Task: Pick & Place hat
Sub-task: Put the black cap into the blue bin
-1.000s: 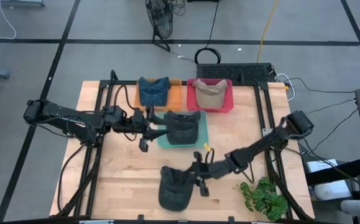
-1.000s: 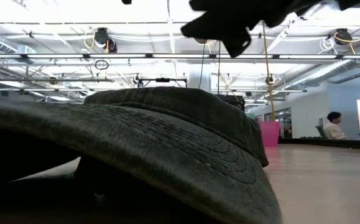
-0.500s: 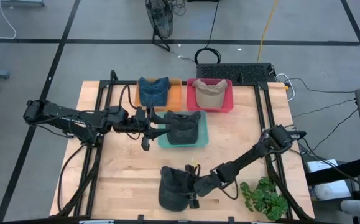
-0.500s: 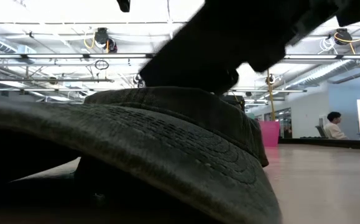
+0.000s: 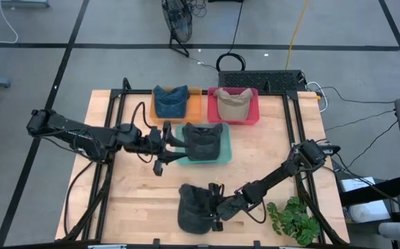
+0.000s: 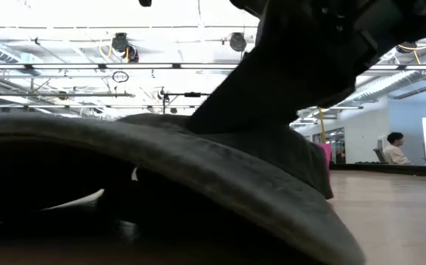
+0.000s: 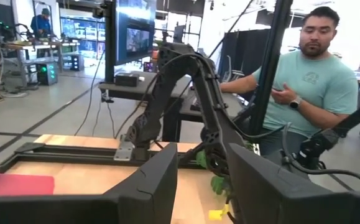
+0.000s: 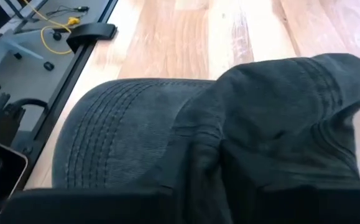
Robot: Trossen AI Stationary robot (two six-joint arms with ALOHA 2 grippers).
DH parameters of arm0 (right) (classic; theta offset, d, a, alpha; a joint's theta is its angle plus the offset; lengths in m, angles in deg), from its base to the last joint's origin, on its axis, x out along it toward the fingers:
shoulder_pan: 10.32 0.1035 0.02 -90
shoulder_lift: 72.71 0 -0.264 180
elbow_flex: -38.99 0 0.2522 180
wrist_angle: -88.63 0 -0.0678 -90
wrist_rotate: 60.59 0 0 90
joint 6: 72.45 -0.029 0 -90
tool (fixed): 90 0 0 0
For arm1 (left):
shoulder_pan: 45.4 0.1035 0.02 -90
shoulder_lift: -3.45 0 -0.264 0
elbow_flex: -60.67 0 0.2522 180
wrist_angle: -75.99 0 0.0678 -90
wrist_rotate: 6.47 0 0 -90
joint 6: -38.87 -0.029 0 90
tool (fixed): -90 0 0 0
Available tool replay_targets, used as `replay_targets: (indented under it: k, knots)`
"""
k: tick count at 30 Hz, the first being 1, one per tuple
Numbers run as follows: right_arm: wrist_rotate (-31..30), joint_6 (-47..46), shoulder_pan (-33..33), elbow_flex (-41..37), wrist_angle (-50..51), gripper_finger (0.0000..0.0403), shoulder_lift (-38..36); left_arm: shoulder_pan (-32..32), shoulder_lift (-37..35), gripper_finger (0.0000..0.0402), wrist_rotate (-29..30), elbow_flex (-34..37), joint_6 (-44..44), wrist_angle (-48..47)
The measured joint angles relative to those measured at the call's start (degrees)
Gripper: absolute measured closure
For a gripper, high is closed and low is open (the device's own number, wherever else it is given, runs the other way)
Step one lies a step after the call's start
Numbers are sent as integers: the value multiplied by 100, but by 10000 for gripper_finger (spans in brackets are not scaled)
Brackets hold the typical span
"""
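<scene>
A dark grey hat [image 5: 194, 207] lies on the wooden table near its near edge, brim on the boards. My right gripper [image 5: 215, 206] reaches it from the right and is shut on its crown. In the low view the crown [image 6: 271, 140] is bunched under the gripper. A second dark hat [image 5: 203, 140] rests on a teal tray [image 5: 222, 155] at mid-table. My left gripper [image 5: 164, 149] hovers just left of that tray, open, with nothing between its fingers [image 7: 155, 180]. My right gripper pinches the dark hat's crown on its right side, where the cloth is gathered into a fold [image 8: 206, 152]. The fingers slant down from the table's right. The brim [image 8: 111, 137] stays on the table.
A blue hat [image 5: 170, 100] sits on an orange tray [image 5: 194, 104] and a tan hat [image 5: 232, 104] on a red tray [image 5: 251, 114] along the far edge. A green plant [image 5: 293, 220] lies at the near right corner. A person [image 7: 304, 81] sits beyond the table.
My right gripper has come down and toward the table's left onto the near dark hat and taken hold of its crown. The crown is now squeezed and bunched, and the hat's outline has shifted slightly while the brim stays on the table.
</scene>
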Motion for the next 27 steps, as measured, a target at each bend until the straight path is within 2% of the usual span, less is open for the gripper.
replay_targets:
  k: [3,5,8,11,19,23,27]
  knots:
    - [16,59,22,0,92,380,-1,-61,0,252,0,0,-16,-17]
    - [129,197,23,0,105,395,-1,-69,0,252,12,0,-21,-33]
    - [204,452,19,-4,132,393,-48,-71,0,252,44,0,-19,-38]
    - [274,1113,11,-21,390,400,-397,-71,0,252,46,0,-70,-40]
    - [175,2690,-413,-17,1671,402,-2073,-75,0,252,46,2,-218,-36]
    - [773,3698,-931,-15,2156,402,-2630,-75,-7,252,46,2,-230,-31]
    - [1471,4424,-1592,-15,2396,402,-2744,-75,-75,252,46,4,-235,-20]
